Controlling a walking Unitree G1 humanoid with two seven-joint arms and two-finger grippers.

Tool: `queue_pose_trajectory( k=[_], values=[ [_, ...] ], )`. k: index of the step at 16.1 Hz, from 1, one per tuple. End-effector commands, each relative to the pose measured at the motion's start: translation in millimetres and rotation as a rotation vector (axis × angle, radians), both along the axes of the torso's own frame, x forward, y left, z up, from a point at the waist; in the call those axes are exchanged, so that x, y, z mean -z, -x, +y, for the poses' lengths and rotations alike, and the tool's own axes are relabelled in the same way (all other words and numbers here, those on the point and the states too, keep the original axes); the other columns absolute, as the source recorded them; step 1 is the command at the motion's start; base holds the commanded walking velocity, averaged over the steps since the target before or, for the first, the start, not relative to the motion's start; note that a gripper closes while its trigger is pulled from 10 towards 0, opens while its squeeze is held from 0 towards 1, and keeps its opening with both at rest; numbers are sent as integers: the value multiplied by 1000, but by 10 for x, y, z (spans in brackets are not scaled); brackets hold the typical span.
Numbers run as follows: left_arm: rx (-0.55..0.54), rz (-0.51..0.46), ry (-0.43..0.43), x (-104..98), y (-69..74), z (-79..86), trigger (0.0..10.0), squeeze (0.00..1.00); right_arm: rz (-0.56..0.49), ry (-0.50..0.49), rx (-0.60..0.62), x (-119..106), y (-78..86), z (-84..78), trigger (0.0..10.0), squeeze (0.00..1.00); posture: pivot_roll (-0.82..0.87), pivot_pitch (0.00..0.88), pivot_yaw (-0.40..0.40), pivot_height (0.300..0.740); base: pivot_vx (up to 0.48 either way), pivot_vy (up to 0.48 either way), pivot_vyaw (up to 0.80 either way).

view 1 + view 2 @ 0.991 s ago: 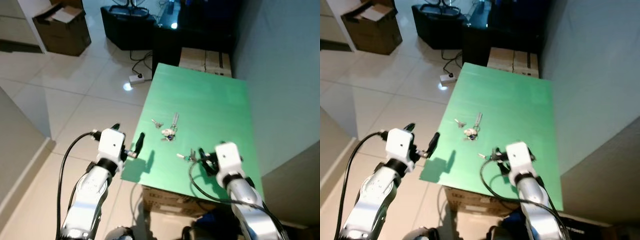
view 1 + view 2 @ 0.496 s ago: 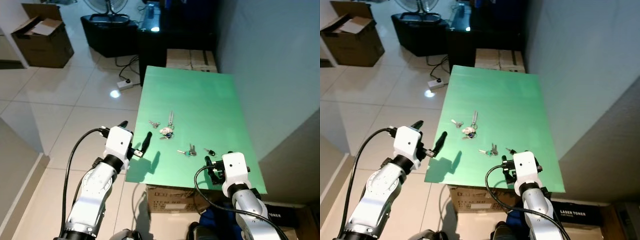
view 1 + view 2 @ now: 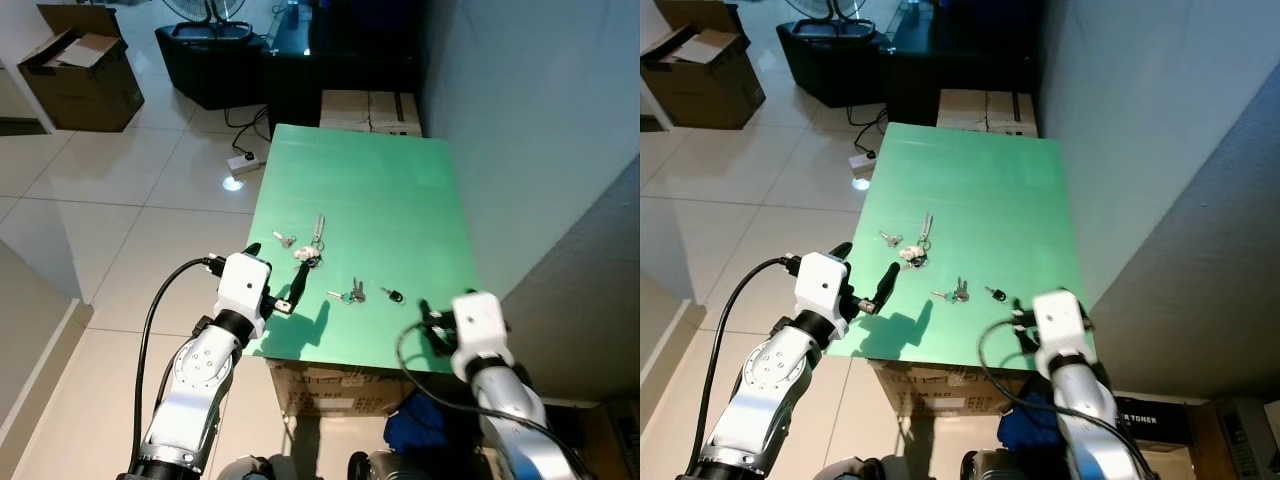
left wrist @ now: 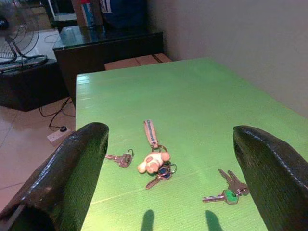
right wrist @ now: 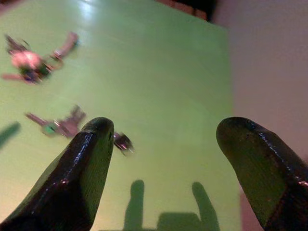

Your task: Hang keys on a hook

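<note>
Four key sets lie on the green table (image 3: 400, 190). Left gripper (image 3: 275, 283), fingers spread wide, hovers at the table's 7 o'clock edge beside the charm keys (image 3: 308, 252). Right gripper (image 3: 428, 320), also wide, sits at 5 o'clock.

Dim indoor light; glare spot on floor tiles (image 3: 233, 184) left of green table (image 3: 400, 190); right wrist view blurred.

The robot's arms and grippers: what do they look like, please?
Both arms are silver. Each wrist is a white boxy block, and a black cable loops from it back along the arm. The left gripper and the right gripper each have two long, rounded, glossy black fingers.
</note>
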State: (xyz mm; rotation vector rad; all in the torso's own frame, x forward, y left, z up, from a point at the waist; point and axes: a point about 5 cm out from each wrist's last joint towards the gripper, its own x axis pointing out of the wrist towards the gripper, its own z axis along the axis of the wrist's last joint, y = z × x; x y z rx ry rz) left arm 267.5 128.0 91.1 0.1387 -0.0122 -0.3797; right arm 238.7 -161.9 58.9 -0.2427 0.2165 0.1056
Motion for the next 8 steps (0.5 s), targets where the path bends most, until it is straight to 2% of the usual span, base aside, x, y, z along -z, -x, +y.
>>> queue_pose_trajectory(
  k=[1, 7, 8],
  values=[
    [-22, 12, -7, 25, -3, 51, 10000, 0, 23, -20, -11, 31, 5, 33, 10000, 0, -154, 113, 29, 740, 0, 0, 0],
    [-8, 12, -5, 12, -22, 55, 10000, 0, 19, -28, -11, 30, 4, 62, 10000, 0, -154, 114, 48, 740, 0, 0, 0],
    [6, 11, 17, -2, -29, 47, 10000, 0, 17, -49, -3, 26, 13, 62, 10000, 0, -159, 117, 55, 740, 0, 0, -413]
  ],
)
